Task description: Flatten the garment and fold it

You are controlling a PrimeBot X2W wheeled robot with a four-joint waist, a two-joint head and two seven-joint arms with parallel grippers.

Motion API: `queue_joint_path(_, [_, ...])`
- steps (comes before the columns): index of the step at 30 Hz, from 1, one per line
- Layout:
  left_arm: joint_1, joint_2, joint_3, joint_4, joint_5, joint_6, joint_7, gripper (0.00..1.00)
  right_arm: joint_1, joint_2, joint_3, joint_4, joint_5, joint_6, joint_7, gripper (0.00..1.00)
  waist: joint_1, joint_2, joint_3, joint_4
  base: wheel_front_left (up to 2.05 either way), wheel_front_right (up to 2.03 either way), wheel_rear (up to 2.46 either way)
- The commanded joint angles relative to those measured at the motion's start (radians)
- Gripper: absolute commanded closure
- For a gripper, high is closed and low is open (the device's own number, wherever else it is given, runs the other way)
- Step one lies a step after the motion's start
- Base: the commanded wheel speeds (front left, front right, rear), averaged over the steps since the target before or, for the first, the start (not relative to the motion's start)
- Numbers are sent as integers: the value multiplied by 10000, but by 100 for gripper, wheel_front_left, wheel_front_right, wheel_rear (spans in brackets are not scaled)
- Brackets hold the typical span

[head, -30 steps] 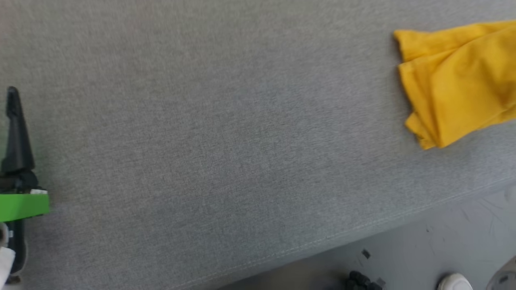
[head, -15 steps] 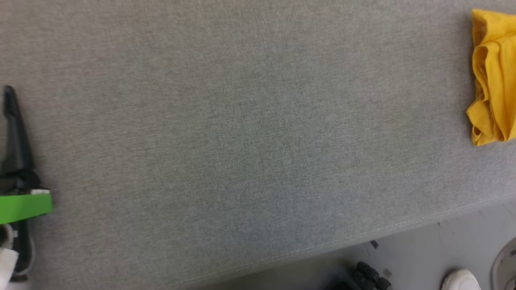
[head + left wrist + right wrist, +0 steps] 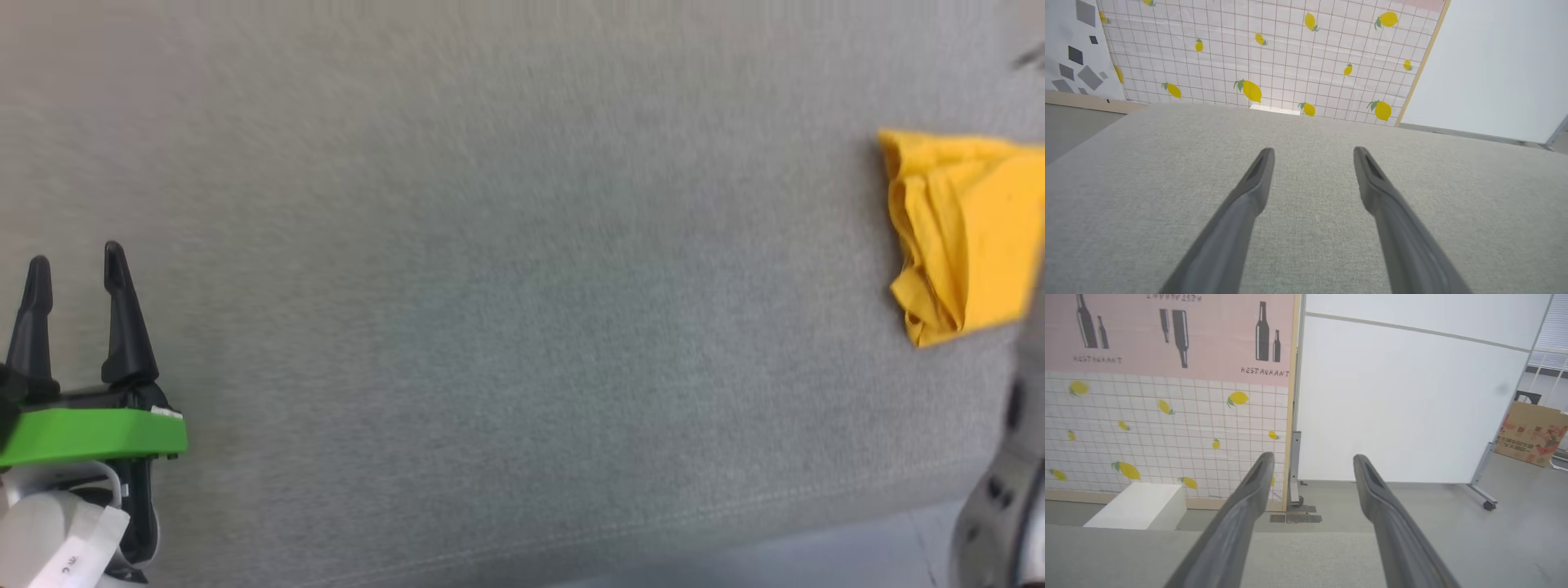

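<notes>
While the left gripper is hovering wide open and empty, the garment is lying bunched well to its right; the right gripper is gaping empty too. Soft, light cloth, I'm guessing: pinch a corner.

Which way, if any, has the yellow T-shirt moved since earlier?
Cannot tell: the camera swung; the T-shirt lies similarly far behind the surface's front seam.
</notes>
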Motion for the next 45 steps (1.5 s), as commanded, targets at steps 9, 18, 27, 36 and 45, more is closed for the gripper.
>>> queue_joint_path(9, [15,-624,61,622,167,245,-61,0,2434,560,1262,285,665,-13,-2673,0,1,0,-2896,1648,0,0,0])
queue_joint_path(18, [263,-952,-197,1244,122,486,195,0,4894,621,1875,1104,1542,-13,-4763,0,1,0,-3465,1939,0,0,0])
queue_joint_path(27, [663,-1160,-775,1655,411,453,174,0,6618,623,1796,1454,1957,-13,-5404,0,1,0,-3633,2030,0,0,0])
queue_joint_path(36, [666,-1046,-1327,2153,959,313,13,0,7473,623,1404,1568,1649,-13,-5412,0,1,0,-3482,1990,0,0,0])
queue_joint_path(45, [595,-1064,-1392,2213,1382,365,-71,0,7680,624,1425,1901,1500,-13,-5413,0,1,0,-3332,1933,0,0,0])
